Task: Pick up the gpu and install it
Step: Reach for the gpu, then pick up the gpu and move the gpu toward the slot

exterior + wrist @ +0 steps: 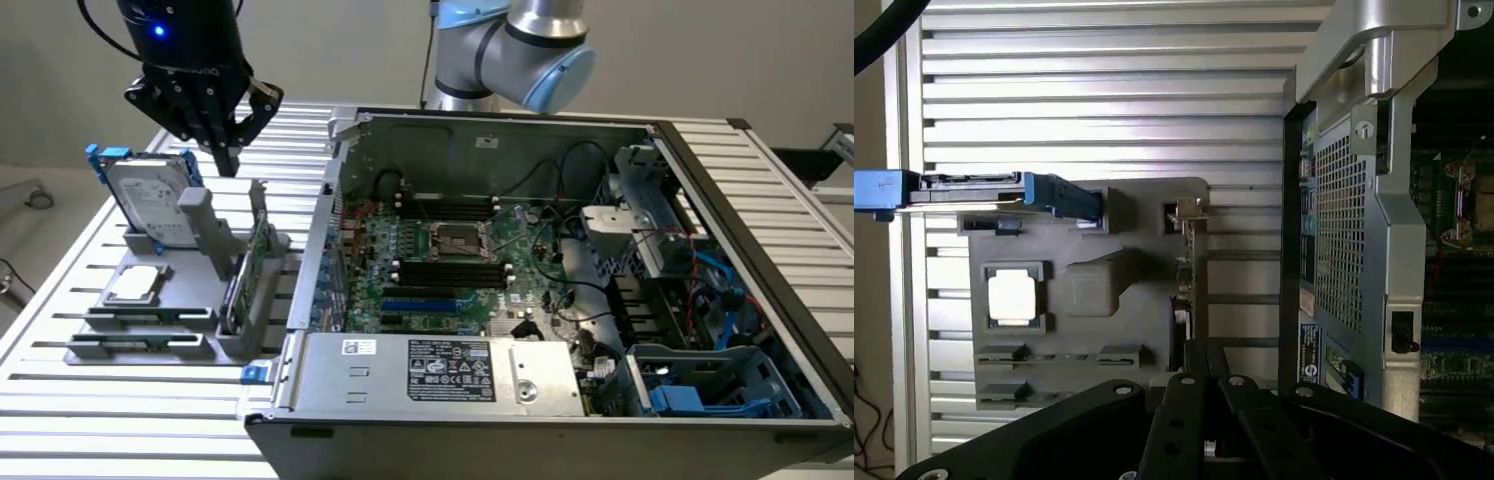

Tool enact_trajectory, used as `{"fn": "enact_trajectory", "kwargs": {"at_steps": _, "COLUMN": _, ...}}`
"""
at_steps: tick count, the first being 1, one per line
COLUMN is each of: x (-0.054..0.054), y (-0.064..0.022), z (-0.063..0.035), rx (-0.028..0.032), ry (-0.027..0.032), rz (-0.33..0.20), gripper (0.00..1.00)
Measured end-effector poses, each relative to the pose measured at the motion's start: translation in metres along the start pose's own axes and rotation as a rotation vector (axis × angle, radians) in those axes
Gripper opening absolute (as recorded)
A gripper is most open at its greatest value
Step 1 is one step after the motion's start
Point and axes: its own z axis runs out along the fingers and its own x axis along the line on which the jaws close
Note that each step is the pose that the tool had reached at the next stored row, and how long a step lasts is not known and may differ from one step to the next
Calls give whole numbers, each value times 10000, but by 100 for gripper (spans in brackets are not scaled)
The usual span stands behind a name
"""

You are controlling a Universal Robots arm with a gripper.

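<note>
The gpu (pixel 254 262) stands on edge in a grey holder (pixel 200 300) at the exterior view's left, beside the open computer case (pixel 534 260). It shows as a thin green board with a silver bracket end. In the wrist view the gpu (pixel 1188 270) appears edge-on, just beyond my fingertips. My black gripper (pixel 224 158) hangs above the holder's far end, clear of the card, its fingers drawn together to a point with nothing between them. The gripper (pixel 1200 352) lines up roughly over the card's thin edge.
A silver hard drive (pixel 144 195) in a blue frame stands upright in the holder, with a processor chip (pixel 135 285) and memory sticks (pixel 134 345) nearer the front. The case's perforated rear wall (pixel 1344 230) rises close beside the holder. The slatted table (pixel 80 420) surrounds both.
</note>
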Motion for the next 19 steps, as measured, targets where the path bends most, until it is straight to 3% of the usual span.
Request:
{"fn": "enact_trajectory", "kwargs": {"at_steps": 14, "x": 1, "y": 1, "z": 0, "rx": 0, "ry": 0, "rz": -3, "gripper": 11}}
{"fn": "enact_trajectory", "kwargs": {"at_steps": 19, "x": 1, "y": 0, "z": 0, "rx": 0, "ry": 0, "rz": -4, "gripper": 24}}
